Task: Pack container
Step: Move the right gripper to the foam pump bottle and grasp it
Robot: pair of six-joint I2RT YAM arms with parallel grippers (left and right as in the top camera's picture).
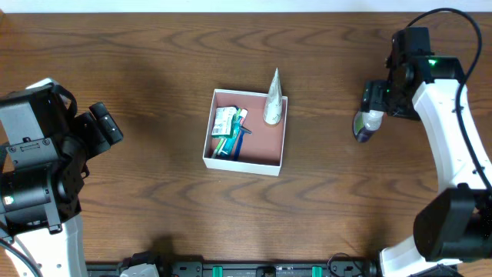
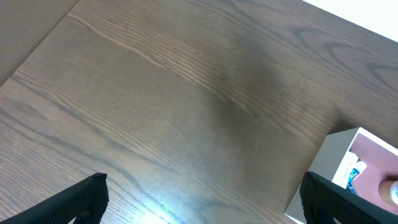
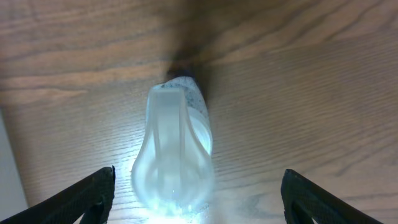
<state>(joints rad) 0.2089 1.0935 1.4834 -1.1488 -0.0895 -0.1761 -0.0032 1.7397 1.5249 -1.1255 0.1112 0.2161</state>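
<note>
The container (image 1: 283,146) is a shallow square box with white walls and a pink inside, at the table's middle. It holds a green-and-white packet (image 1: 225,121), a blue item (image 1: 234,141) and a white cone-shaped tube (image 1: 274,100) leaning on the far right corner. Its corner shows in the left wrist view (image 2: 336,163). A small clear bottle with a dark end (image 1: 367,125) stands on the table to the right. My right gripper (image 1: 374,104) is open right over it; the bottle (image 3: 177,155) is between the fingers (image 3: 198,196). My left gripper (image 1: 104,127) is open and empty at the far left (image 2: 202,199).
The wooden table (image 1: 154,77) is bare around the container. The arms' bases stand at the front left and front right edges.
</note>
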